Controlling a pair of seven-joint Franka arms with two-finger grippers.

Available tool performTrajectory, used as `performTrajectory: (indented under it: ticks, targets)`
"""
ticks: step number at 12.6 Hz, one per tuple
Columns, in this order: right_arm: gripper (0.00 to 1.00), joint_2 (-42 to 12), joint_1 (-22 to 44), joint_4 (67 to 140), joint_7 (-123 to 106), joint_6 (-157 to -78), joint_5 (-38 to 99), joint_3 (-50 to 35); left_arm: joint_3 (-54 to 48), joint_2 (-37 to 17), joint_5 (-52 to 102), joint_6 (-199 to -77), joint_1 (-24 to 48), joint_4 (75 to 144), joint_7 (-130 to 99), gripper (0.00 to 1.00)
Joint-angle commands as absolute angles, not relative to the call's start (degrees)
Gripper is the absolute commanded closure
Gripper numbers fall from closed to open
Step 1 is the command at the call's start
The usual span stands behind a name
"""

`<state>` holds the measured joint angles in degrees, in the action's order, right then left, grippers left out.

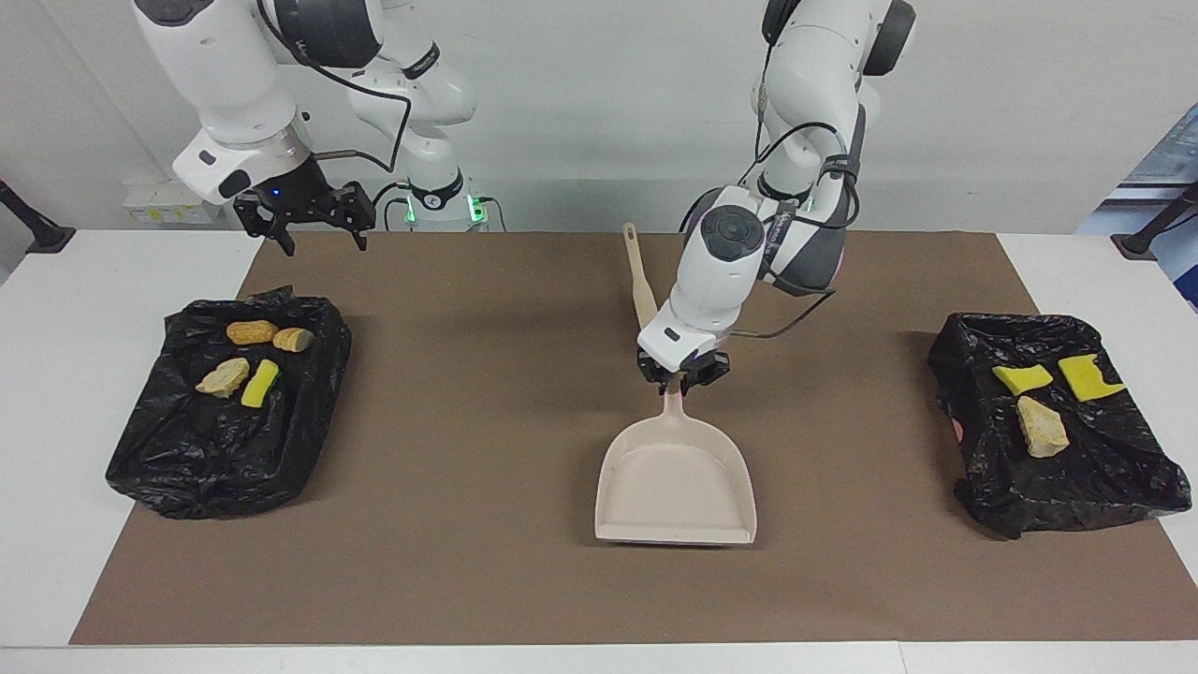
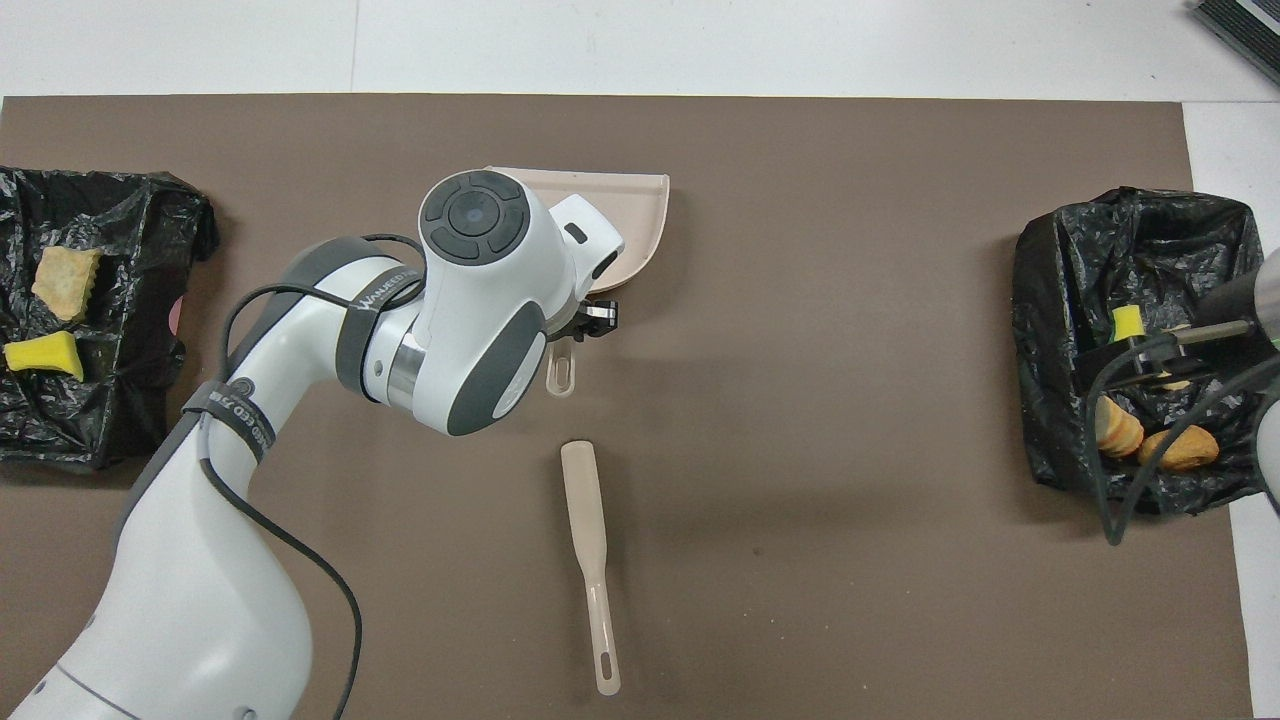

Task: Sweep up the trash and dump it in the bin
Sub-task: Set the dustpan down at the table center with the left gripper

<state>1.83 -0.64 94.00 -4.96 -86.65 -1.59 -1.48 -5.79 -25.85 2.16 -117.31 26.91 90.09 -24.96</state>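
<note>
All the trash I see lies in two black-bagged bins. The bin (image 1: 159, 459) at the right arm's end holds two tan lumps (image 1: 251, 331), a pale lump (image 1: 223, 377) and a yellow sponge (image 1: 260, 384). The bin (image 1: 1104, 477) at the left arm's end holds two yellow sponge pieces (image 1: 1022, 378) and a pale lump (image 1: 1042, 427). My left gripper (image 1: 681, 379) is closed, low on the handle of the beige dustpan (image 1: 674, 477), which is empty mid-table, its handle raised. My right gripper (image 1: 323, 241) is open and raised near its bin.
The beige brush (image 1: 641, 281) lies on the brown mat (image 1: 468, 524), nearer the robots than the dustpan; it also shows in the overhead view (image 2: 590, 560). There my left arm hides much of the dustpan (image 2: 640, 215).
</note>
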Motion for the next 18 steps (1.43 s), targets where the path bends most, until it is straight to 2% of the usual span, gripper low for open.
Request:
performTrajectory:
  ticks: [1,2,3,4,5,6,7,10,15,18]
  targets:
    - [0.00,3.25,-1.32,95.71,-3.96,-88.07,-0.88,-1.85,-4.66,-25.58,3.16,-118.30,27.95,90.88,-25.14,0.63]
    - [0.00,3.25,-1.32,95.80,-3.96,-88.07,-0.88,-1.85,-4.66,-25.49,3.16,-117.69,28.04,91.31,-25.14,0.53]
    - [0.00,3.25,-1.32,95.80,-3.96,-88.07,-0.88,-1.85,-4.66,-25.40,3.16,-117.51,28.12,91.58,-25.14,0.49]
    - [0.00,3.25,-1.32,95.71,-3.96,-88.07,-0.88,-1.85,-4.66,-25.40,3.16,-117.42,27.86,91.41,-25.05,0.28]
    - [0.00,3.25,-1.32,95.71,-3.96,-88.07,-0.88,-1.85,-4.66,-25.40,3.08,-117.42,27.51,91.32,-24.70,0.19]
    - [0.00,3.25,-1.32,95.71,-3.96,-88.07,-0.88,-1.85,-4.66,-24.88,2.82,-117.07,27.25,91.32,-24.18,0.06]
    - [0.00,3.25,-1.32,95.80,-3.96,-88.07,-0.88,-1.85,-4.40,-24.09,2.46,-116.37,26.99,91.32,-23.73,0.00]
    - [0.00,3.25,-1.32,95.80,-3.96,-88.07,-0.88,-1.85,-2.90,-19.26,1.42,-111.55,24.88,91.58,-22.60,0.00]
    - [0.00,3.25,-1.32,95.71,-3.96,-88.07,-0.88,-1.85,-2.72,-5.30,0.61,-97.68,13.91,91.32,-6.27,0.00]
    - [0.00,3.25,-1.32,95.71,-3.96,-88.07,-0.88,-1.85,-2.11,0.16,0.79,-91.69,9.69,90.53,0.68,0.00]
